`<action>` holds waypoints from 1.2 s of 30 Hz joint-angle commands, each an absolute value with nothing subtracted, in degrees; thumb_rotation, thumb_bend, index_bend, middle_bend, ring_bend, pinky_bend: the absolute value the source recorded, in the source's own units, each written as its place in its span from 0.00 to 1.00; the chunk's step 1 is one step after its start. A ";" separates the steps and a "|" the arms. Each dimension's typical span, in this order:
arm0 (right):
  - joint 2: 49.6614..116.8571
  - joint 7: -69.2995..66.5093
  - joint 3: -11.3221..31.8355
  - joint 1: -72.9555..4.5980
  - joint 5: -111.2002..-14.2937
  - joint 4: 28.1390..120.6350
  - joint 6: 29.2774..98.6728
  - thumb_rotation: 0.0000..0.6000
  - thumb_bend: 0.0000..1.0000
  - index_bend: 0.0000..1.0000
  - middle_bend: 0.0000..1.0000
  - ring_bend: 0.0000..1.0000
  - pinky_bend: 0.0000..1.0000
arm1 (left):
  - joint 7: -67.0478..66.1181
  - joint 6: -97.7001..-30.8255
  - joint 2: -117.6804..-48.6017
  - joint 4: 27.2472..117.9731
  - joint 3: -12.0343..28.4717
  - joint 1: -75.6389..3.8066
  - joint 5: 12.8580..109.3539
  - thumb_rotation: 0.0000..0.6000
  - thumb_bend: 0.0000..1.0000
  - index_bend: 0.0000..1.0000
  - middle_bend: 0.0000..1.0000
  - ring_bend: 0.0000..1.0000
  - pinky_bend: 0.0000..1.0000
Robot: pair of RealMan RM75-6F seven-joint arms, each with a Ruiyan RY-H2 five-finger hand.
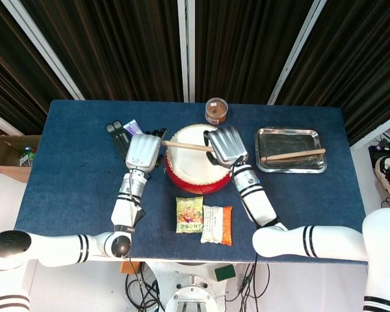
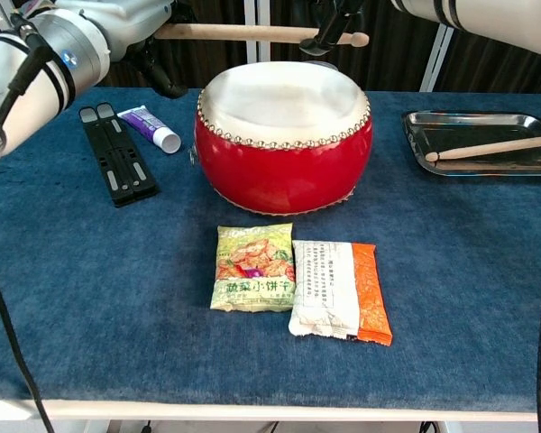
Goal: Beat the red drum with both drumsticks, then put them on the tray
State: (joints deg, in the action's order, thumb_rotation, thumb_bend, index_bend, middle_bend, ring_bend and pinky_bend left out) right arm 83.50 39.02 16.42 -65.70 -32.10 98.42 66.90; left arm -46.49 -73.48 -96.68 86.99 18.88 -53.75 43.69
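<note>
Nearest, green snack packet beside white-and-orange packet. Behind them, round red drum with white skin. Right hand grips long wooden drumstick above the drumhead. Left hand hangs just beside the drum; it holds nothing. Second wooden drumstick lies in rectangular metal tray.

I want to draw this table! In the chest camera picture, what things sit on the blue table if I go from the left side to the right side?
Black stand → purple tube → red drum → silver tray with a drumstick lying in it. The two snack packets lie in front of the drum, so I left them out.
</note>
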 commanded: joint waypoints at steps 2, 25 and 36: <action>81.20 35.29 14.98 -62.30 -36.45 99.37 67.02 1.00 0.63 0.91 0.71 0.55 0.62 | -45.88 -73.57 -96.02 86.71 19.23 -53.14 43.30 1.00 0.24 0.24 0.38 0.47 0.75; 65.67 21.31 11.48 -44.07 -51.65 98.79 73.56 1.00 0.63 0.92 0.72 0.55 0.62 | -38.04 -74.56 -88.55 84.18 20.95 -45.78 40.88 1.00 0.24 0.20 0.33 0.41 0.72; 67.21 31.28 8.88 -42.02 -49.76 90.84 71.77 1.00 0.63 0.92 0.72 0.56 0.62 | -33.35 -74.21 -88.07 84.95 19.29 -42.87 43.76 1.00 0.24 0.18 0.33 0.40 0.72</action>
State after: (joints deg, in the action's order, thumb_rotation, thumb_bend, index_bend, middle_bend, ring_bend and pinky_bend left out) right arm 65.75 29.25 9.59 -42.16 -50.52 93.04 72.59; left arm -33.50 -74.27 -88.11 84.82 19.47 -43.04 43.57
